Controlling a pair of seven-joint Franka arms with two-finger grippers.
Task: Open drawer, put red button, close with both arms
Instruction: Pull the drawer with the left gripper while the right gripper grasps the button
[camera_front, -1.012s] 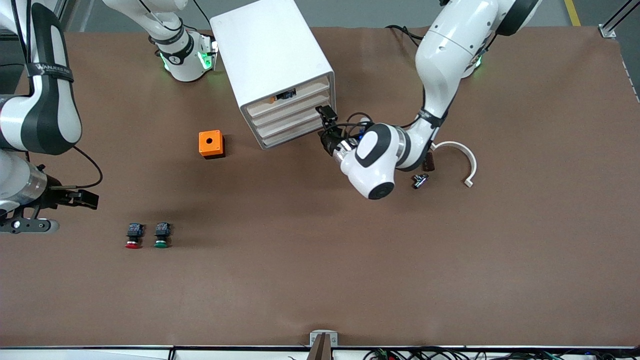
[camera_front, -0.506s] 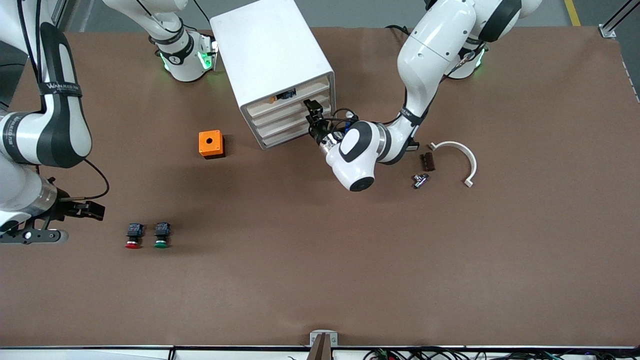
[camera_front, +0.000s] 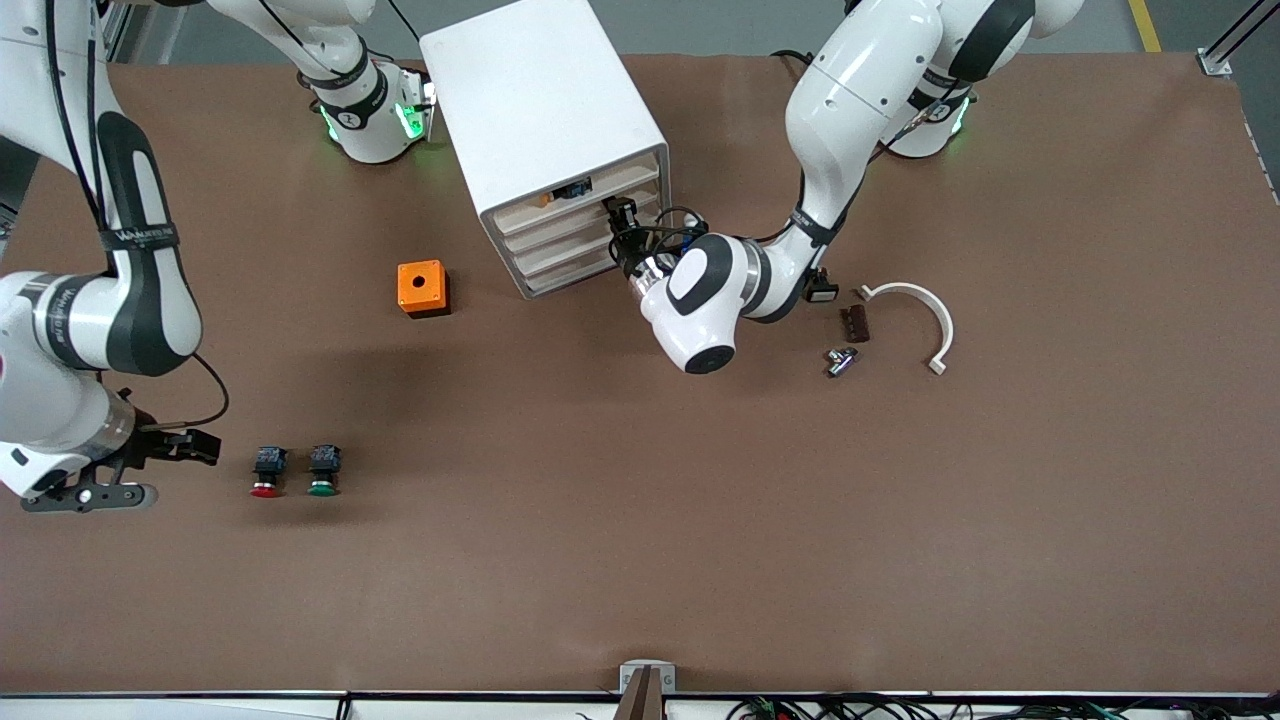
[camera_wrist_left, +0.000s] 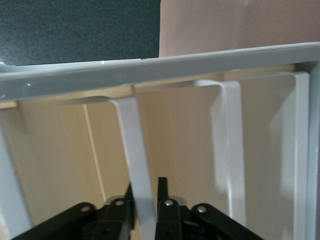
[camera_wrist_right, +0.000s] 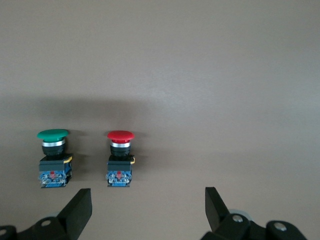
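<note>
left gripper (camera_front: 622, 222): at the cabinet (camera_front: 545, 130) front, fingers (camera_wrist_left: 163, 192) pinched nearly together on a thin white rib of the drawer (camera_front: 575, 238) front (wrist view shows the rib between the pads). Prob. gripped there because the plain front has no knob; that lip looks like the only thing to pull on.
drawer: not out yet, front flush w/ the others; which of the lower levels is held can't be told for sure from the front view, looks like the one under the level w/ small orange/black parts.
right gripper (camera_front: 135, 470): hangs well above the table at the right arm's end, just beside the red button (camera_front: 265, 471), jaws wide, nothing held. Right wrist view frames the red button (camera_wrist_right: 120, 159) between the two fingertips (camera_wrist_right: 215, 202), so likely pre-staged for the pick while the drawer gets opened.
red button: on the table (camera_front: 640, 520), lying on its side, cap toward front cam, touching nothing; green button (camera_front: 322, 470) just beside it, toward the left arm's end.
others: orange box (camera_front: 422, 288) near the cabinet; white curved part (camera_front: 925, 315), small dark pcs (camera_front: 850, 338) by the left arm.
hidden/unclear: left fingertips blocked by the wrist in front view; drawer contents not visible; depth of the grip on the rib unclear; right gripper partly cut by its own arm.
</note>
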